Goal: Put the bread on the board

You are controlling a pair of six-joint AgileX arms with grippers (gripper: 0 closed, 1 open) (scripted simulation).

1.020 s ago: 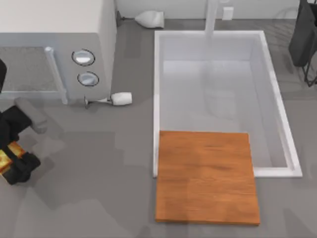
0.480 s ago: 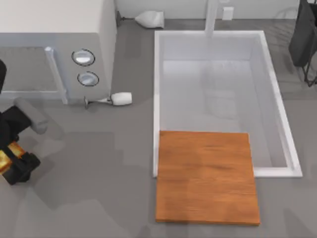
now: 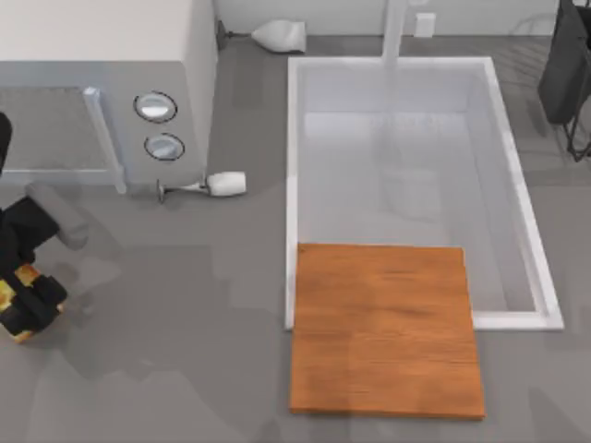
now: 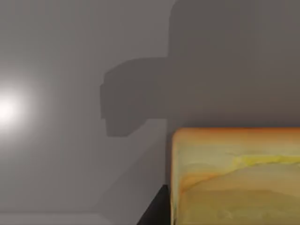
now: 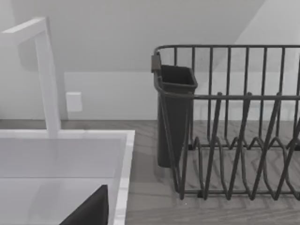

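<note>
Moved: left pincer [image 3: 28, 309] has slid a little further toward the counter's left edge and a touch nearer the camera-side edge than half a second ago, bread going along with it.
Left pincer: black fingers clamped on the bread [image 3: 11, 295], far left of the counter [image 3: 185, 369], below the microwave [image 3: 102, 92].
Bread: golden chunk with orange crust, big in the left wrist view [image 4: 234, 178], well apart from the board.
Board [image 3: 386, 330]: orange-brown, flat, its far end overlapping the white sink [image 3: 512, 185].
Right arm: parked at the far right by the dish rack [image 5: 234, 131]; can't tell how its pincer stands.
Also lying around: a wine glass [image 3: 217, 185] on its side beside the microwave.
</note>
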